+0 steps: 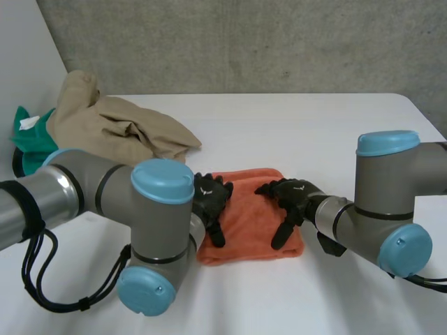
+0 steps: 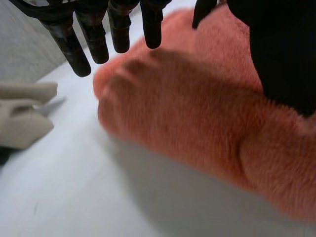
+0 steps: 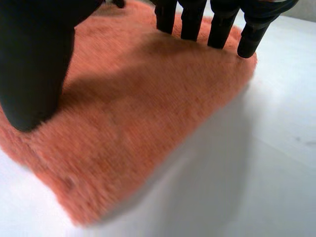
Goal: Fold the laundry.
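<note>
Resting straight-fingered, the black left hand is lying on the nine-o'clock edge of the folded fluffy orange towel (centre of the white table); the black right hand, fingers spread flat, is pressing its three-o'clock side, equally near.

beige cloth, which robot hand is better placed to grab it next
Probably left: the left robot hand lies on the orange towel, on its side nearest the beige cloth; the right robot hand is farther.
</note>
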